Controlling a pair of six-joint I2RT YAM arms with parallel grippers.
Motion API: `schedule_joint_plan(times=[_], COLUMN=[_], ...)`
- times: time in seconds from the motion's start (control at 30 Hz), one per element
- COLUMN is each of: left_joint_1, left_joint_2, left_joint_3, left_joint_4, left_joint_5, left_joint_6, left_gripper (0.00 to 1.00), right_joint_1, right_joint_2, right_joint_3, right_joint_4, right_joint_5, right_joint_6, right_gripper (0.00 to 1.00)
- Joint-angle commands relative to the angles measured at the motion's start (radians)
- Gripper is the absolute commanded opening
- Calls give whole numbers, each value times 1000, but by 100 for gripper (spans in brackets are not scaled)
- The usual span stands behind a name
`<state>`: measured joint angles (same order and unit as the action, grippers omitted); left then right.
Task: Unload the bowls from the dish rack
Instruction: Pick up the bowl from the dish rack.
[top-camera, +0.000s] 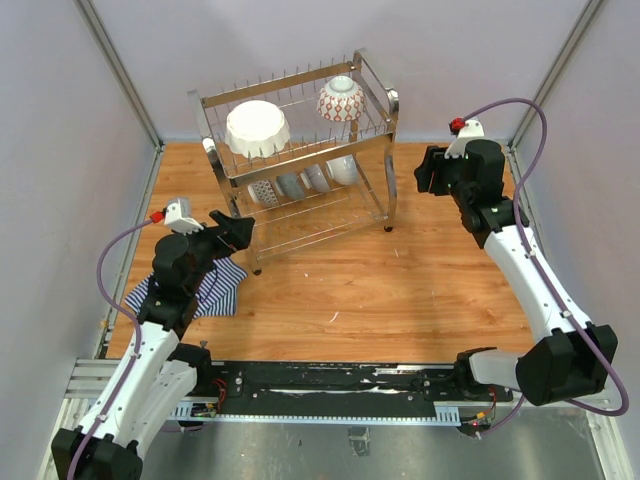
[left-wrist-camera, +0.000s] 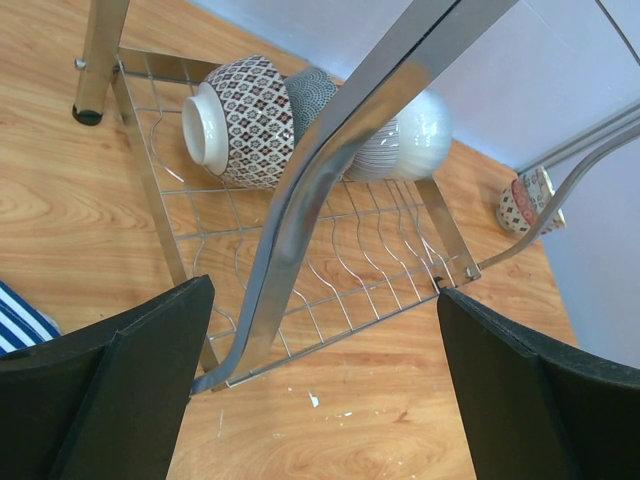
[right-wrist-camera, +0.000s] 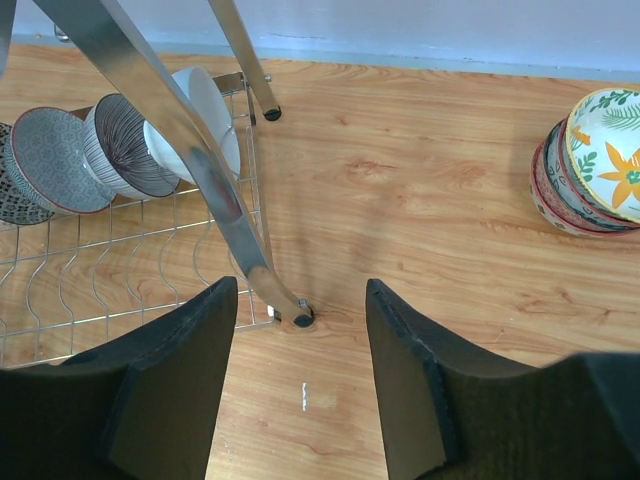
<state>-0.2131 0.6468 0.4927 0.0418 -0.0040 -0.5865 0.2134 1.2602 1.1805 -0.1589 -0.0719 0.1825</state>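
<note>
- The dish rack (top-camera: 310, 158) is set at 12 o'clock on the wooden table (top-camera: 400, 280), where it is judged reachable by both arms.
- On its top tier a scalloped white bowl (top-camera: 257, 128) is kept at the 9 o'clock end and a red-lattice bowl (top-camera: 341, 100) at the 3 o'clock end.
- Four smaller lower-tier bowls (top-camera: 305, 180) are stood on edge between the prongs, presumably for draining.
- The left gripper (left-wrist-camera: 320, 370) is placed at 8 o'clock of the rack beside a front leg. Its jaws are spread as wide as they go and nothing is held.
- The right gripper (right-wrist-camera: 300, 370) is found at 3 o'clock of the rack. Its jaws are parted about halfway, nothing is held, and a rack foot lies just ahead of them.
- A stack of bowls (right-wrist-camera: 590, 165) rests on the table, apart from the rack. It is judged to be the unloading spot.
- That stack is hidden behind the right arm in the top view and cut off by the frame edge in the right wrist view, so it cannot be counted.
- The lower-tier bowls are partly screened by rails, and the striped cloth (top-camera: 215, 285) is partly covered by the left arm.
</note>
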Motion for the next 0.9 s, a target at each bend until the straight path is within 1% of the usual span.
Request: schedule_joint_plan(times=[0.0,0.1,0.23,0.5,0.6,0.87], left_joint_1=[-6,-6,-6,-6,-6,-6], left_joint_2=[-3,6,18,43,57,116], left_joint_3=[24,26,27,26,28,45], left_joint_4=[0,7,15,27,33,66], left_joint_5=[-14,-12,-16,-29,-33,-45], left_joint_6=[11,11,13,15,16,20], left_gripper=[99,99,99,99,99,99], right_joint_1=[21,22,15,-56,-70,-127], right_joint_2=[-13,-5,21,112,149,296], right_joint_3=[-13,-4,2,26,45,144], right_joint_4=[32,30,31,29,27,12], right_joint_5=[-11,-7,4,-82,-90,-186], right_joint_6=[11,11,13,49,51,49], right_gripper=[56,56,58,59,60,61])
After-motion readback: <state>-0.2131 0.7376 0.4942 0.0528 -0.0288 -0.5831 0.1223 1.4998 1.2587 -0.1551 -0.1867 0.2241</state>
